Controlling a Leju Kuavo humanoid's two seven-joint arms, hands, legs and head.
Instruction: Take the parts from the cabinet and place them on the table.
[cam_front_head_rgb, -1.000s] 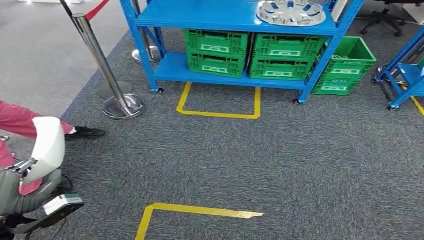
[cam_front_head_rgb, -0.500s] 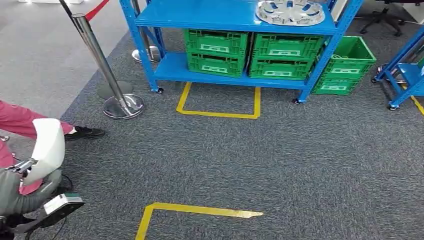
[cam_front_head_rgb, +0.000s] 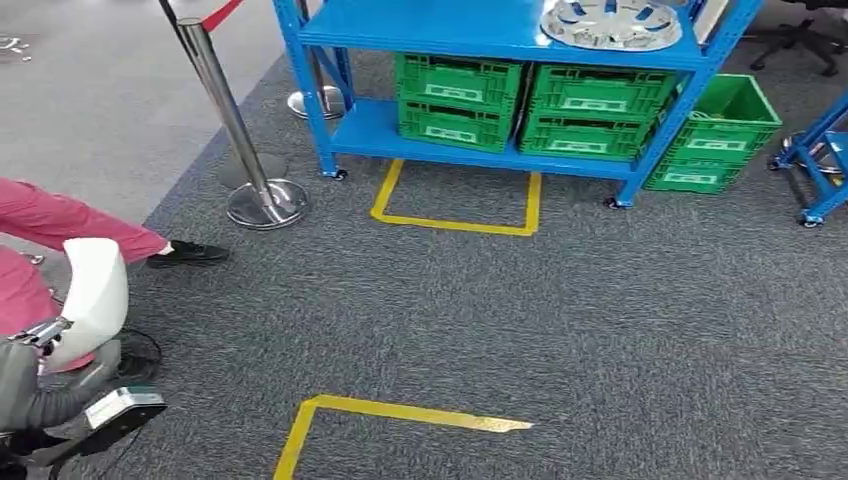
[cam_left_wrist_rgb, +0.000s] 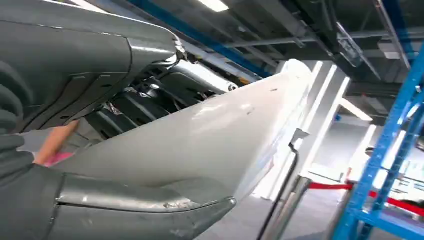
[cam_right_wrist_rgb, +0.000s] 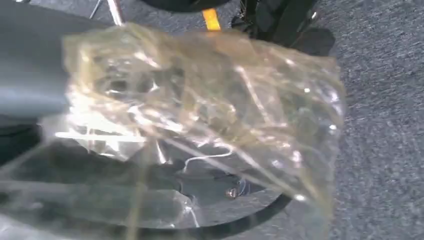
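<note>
Presently the head view has shifted as a whole against the picture of half a second ago: the blue shelving rack (cam_front_head_rgb: 520, 40), the green crates (cam_front_head_rgb: 530, 105) on its lower shelf, the chrome stanchion (cam_front_head_rgb: 235, 130) and the yellow floor tape (cam_front_head_rgb: 455, 200) have all slid toward the right of the frame together. That is judged a turn or step of the robot, not a move of the things.

Left hand (cam_front_head_rgb: 40, 340), lower left of the head view: clasped on a white curved part (cam_front_head_rgb: 95, 295), seen close up in the left wrist view with grey fingers (cam_left_wrist_rgb: 140, 200) under it and the thumb cover above.

Right hand: its wrist view shows a grey cover at the left edge and a metal part in a clear plastic bag (cam_right_wrist_rgb: 200, 125) over carpet; whether the hand grasps the bag cannot be told, since the fingers are hidden behind it.

A silver disc-shaped part (cam_front_head_rgb: 610, 22) remains on the rack's top shelf, upper right of the frame. A person's red-clad leg and dark shoe (cam_front_head_rgb: 190, 255) lie at centre left, near the stanchion base.

Judgement: the robot is in transit with parts taken; no counter is in sight, so placement is not yet done
</note>
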